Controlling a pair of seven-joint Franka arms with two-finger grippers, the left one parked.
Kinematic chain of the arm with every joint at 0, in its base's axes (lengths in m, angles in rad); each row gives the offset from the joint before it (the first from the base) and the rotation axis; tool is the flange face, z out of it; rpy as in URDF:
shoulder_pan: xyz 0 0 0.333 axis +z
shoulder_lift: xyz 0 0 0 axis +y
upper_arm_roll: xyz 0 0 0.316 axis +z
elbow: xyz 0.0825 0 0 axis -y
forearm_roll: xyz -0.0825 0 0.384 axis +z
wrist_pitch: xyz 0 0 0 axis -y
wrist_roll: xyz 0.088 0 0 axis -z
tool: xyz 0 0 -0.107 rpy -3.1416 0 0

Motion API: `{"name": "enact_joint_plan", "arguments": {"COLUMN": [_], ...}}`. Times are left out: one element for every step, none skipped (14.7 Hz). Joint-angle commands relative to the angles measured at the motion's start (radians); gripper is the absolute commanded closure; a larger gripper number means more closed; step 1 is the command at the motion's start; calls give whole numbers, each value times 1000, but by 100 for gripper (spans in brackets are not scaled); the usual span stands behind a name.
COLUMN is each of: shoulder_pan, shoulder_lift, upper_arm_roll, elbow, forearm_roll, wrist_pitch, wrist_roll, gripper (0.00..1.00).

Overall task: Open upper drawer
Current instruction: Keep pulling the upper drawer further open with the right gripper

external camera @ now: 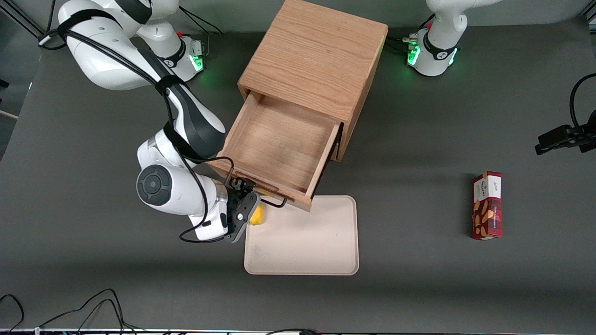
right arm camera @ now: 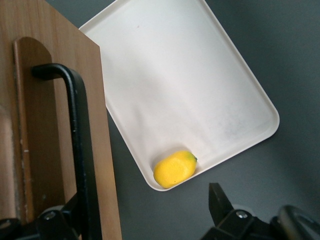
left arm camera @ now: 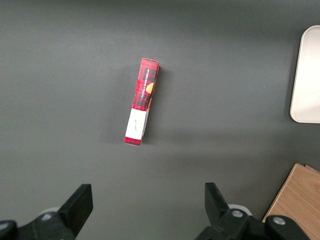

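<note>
Dark grey worktop [external camera: 419,260], upper drawer [external camera: 279,144] pulled well out; arm bent low, tool [external camera: 242,204] spread wide at its black handle [right arm camera: 80,140], one finger each side.

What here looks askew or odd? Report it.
Nothing damaged or spilled. The cabinet sits askew on the table, its open upper drawer overhanging the tray, where a lemon lies. The pincer is at the handle.

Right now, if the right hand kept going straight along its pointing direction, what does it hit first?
The hand sits at the upper drawer's black handle and points down. Straight on lies the beige tray near the lemon; which comes first is unclear, and depth is hard to judge.
</note>
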Motion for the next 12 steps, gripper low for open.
{"name": "enact_joint_plan", "arguments": {"shoulder_pan": [12,12,12,12,12,12,12,12,12,11,11,12], "shoulder_lift": [33,33,33,33,33,33,33,33,33,33,31,30], "upper_arm_roll": [-3,-9,-9,-9,-9,-9,-9,-9,-9,-10,-10,-13], "elbow": [70,71,73,74,74,77,88,93,96,97,99,105], "forearm_roll": [-24,-24,-24,-24,-24,-25,-24,-24,-24,-25,-25,-24], "wrist_pitch": [-21,-21,-21,-21,-21,-21,-21,-21,-21,-21,-21,-26], "wrist_roll": [-18,-18,-18,-18,-18,-16,-18,-16,-16,-14,-14,-14], "gripper": [0,0,0,0,0,0,0,0,0,0,0,0]}}
